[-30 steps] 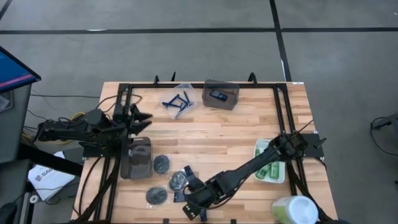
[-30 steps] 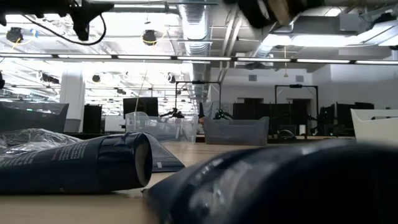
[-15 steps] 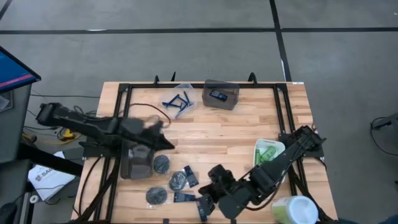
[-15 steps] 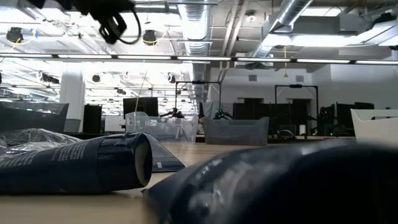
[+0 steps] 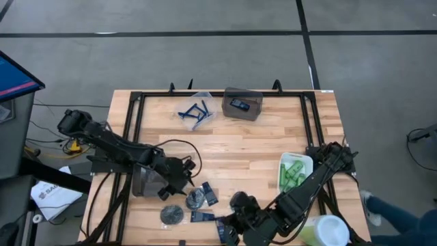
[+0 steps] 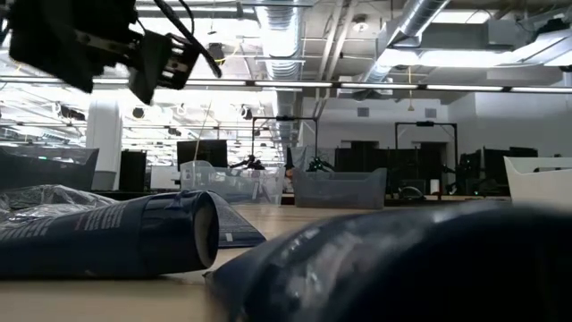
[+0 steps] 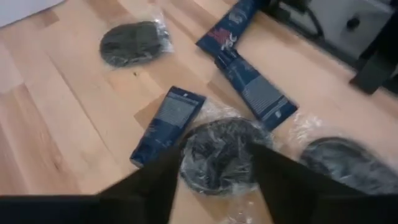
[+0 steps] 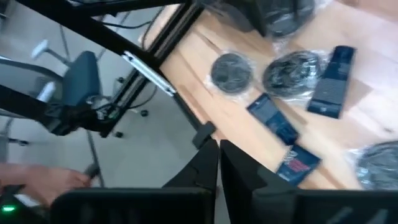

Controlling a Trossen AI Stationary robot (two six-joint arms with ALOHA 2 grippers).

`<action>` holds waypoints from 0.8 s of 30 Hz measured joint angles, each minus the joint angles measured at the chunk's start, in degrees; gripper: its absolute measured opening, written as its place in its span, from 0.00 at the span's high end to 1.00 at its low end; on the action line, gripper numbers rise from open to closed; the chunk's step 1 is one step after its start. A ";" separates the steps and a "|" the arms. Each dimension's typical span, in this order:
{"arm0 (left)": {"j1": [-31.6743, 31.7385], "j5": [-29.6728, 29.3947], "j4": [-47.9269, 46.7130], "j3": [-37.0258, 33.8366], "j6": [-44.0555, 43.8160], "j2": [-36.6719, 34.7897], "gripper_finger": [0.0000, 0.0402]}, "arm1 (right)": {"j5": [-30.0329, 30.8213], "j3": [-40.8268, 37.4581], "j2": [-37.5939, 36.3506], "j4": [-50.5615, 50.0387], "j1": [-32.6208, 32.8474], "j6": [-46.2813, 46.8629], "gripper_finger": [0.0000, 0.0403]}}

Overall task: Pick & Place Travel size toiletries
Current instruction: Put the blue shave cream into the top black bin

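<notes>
Several dark round discs in clear wrap (image 5: 196, 198) and navy sachets (image 5: 203, 216) lie flat on the wood near the table's front edge. My left gripper (image 5: 183, 179) hangs open in the air above them, next to the dark bin. In the left wrist view one disc (image 7: 217, 155) shows between its fingers, which stay clear of it. My right gripper (image 8: 219, 149) is shut with nothing seen between its fingers, raised over the front edge to the right of the sachets. Green mini bottles (image 5: 295, 174) lie in the white tray. Blue razors (image 5: 194, 113) lie in the clear bin.
A dark bin (image 5: 150, 179) stands at the left. A grey bin (image 5: 242, 104) stands at the back. The white tray (image 5: 305, 195) is at the right, and a pale-green-topped tub (image 5: 321, 231) at the front right corner. A person's hand (image 8: 37, 180) shows beyond the front edge.
My left gripper has swung from the table's left edge toward the near edge and the right. It has come down over the discs and rolled on the way. My right gripper has risen almost straight up, away from the sachets, which lie where they were.
</notes>
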 joint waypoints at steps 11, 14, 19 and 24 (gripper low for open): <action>5.02 -0.62 11.31 0.00 7.09 7.81 0.18 | -0.10 0.10 0.70 2.16 0.44 4.22 0.97; 7.49 4.30 13.60 0.00 8.77 10.36 0.19 | -0.07 0.10 0.70 2.54 0.44 5.10 0.97; 10.90 7.80 16.65 -0.02 10.19 15.06 0.20 | -0.07 0.10 0.70 3.20 0.44 5.46 0.97; 13.01 11.57 19.41 -0.04 12.61 18.74 0.20 | -0.05 0.10 0.70 3.12 0.42 5.55 0.97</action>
